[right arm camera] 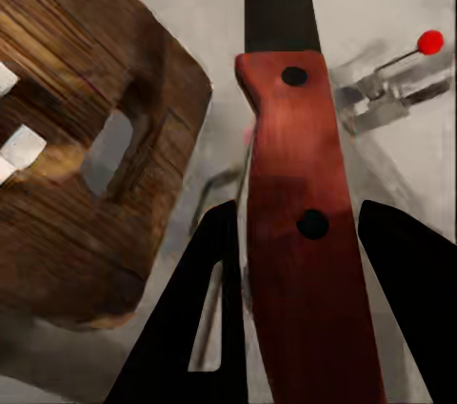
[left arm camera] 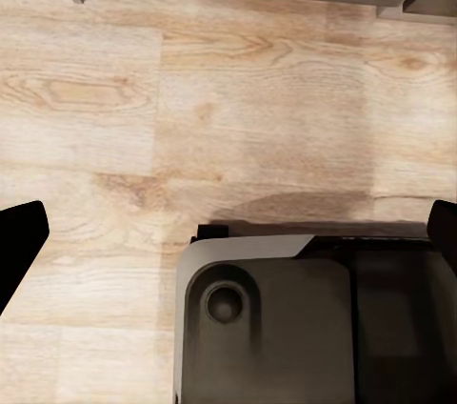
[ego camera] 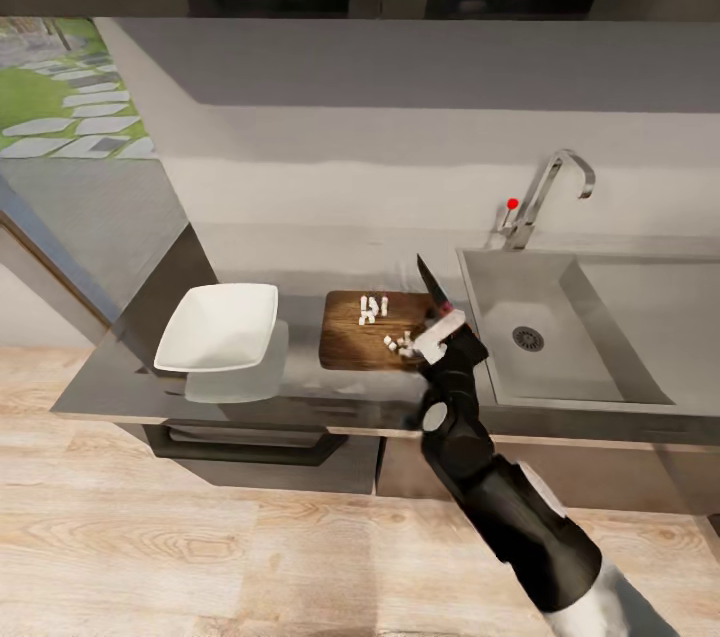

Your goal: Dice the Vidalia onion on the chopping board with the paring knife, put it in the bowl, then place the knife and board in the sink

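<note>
The right hand [ego camera: 441, 329] grips the knife [ego camera: 432, 283] by its handle, blade pointing toward twelve o'clock, over the board's [ego camera: 352, 337] three o'clock edge. Onion pieces [ego camera: 371, 309] lie scattered on the board, so dicing looks done. The bowl [ego camera: 218, 325] sits at nine o'clock of the board on the worktop [ego camera: 120, 377], the sink [ego camera: 600, 357] at three, with open room between.

The left hand [left arm camera: 228, 232] hangs over wooden floor [left arm camera: 190, 109], fingers spread apart and holding nothing.

The right wrist view shows fingers [right arm camera: 190, 328] flanking the red-brown handle, beside the board's handle slot [right arm camera: 107, 151].
</note>
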Robot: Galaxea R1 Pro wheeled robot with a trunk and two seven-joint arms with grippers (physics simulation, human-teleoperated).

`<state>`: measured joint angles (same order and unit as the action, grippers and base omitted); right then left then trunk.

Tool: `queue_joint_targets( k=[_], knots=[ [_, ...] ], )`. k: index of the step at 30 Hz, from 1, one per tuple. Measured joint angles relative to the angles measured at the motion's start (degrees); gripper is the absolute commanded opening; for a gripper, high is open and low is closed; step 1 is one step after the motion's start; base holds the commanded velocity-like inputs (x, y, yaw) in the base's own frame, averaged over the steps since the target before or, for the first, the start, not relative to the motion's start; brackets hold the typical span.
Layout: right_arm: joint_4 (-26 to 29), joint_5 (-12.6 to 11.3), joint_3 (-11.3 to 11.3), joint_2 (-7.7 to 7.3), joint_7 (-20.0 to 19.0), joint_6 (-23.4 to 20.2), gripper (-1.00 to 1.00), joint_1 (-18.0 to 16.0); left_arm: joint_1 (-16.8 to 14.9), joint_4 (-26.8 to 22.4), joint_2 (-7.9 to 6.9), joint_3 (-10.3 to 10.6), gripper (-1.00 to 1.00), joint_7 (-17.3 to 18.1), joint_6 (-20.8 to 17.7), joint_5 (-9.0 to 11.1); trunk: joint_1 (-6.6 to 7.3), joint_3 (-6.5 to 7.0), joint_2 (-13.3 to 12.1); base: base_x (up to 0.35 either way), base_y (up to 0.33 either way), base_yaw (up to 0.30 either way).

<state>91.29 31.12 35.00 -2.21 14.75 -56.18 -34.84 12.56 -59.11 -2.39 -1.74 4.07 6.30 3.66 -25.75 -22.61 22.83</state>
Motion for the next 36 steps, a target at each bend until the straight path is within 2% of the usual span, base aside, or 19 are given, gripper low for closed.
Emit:
queue_joint_targets(
  k=[1,3,5,9,12,14,18,26,30,36],
  knots=[
    [0.9,-0.2,-6.0,1.31,-0.2,0.1,-1.00,0.0,0.0,0.0,0.00,0.0,1.00,0.0,0.0,0.0,0.00,0.00,0.0,0.000,0.000,0.000],
    [1.7,-0.6,-14.5,3.06,-0.8,1.0,-1.00,0.0,0.0,0.0,0.00,0.0,1.00,0.0,0.0,0.0,0.00,0.00,0.0,0.000,0.000,0.000],
    [2.0,-0.9,-21.0,3.72,-3.2,3.0,-1.00,0.0,0.0,0.0,0.00,0.0,1.00,0.0,0.0,0.0,0.00,-0.01,0.0,0.000,0.000,0.000],
    [2.2,-1.6,-36.0,3.52,-17.1,5.3,-1.00,0.0,0.0,0.1,0.01,0.0,1.00,0.0,0.0,0.0,0.00,-0.01,0.0,0.000,0.000,0.000],
    [2.1,-2.0,-44.4,3.21,-25.4,5.5,-1.00,0.0,0.0,0.1,0.01,0.0,1.00,0.0,0.0,0.0,0.00,-0.01,0.0,0.000,0.000,0.000],
    [2.0,-2.1,-47.8,3.14,-28.2,5.5,-1.00,0.0,0.0,0.8,0.06,0.0,1.00,0.0,0.0,0.0,0.00,-0.01,0.0,0.000,0.000,0.000],
    [1.9,-2.3,-49.0,3.15,-29.6,5.5,-1.00,0.0,0.0,1.1,0.09,0.0,1.00,0.0,0.0,-0.1,0.02,-0.01,0.0,0.109,-0.051,0.000],
    [1.4,-2.5,-48.9,3.56,-29.8,6.4,-1.00,0.0,0.0,0.8,0.03,0.0,1.00,0.0,0.1,-0.1,0.03,-0.01,0.0,0.289,-0.118,0.000],
    [-2.0,-2.6,-48.9,3.65,-29.8,8.5,-1.00,0.0,0.0,0.7,0.02,0.0,1.00,0.0,0.1,-0.1,0.01,-0.01,0.0,0.207,-0.068,0.000],
    [-14.9,-2.9,-49.1,3.78,-29.8,19.9,-1.00,0.0,0.0,0.7,0.02,0.0,1.00,0.0,0.1,-0.1,0.00,-0.01,0.0,0.018,-0.005,0.000]
  ],
)
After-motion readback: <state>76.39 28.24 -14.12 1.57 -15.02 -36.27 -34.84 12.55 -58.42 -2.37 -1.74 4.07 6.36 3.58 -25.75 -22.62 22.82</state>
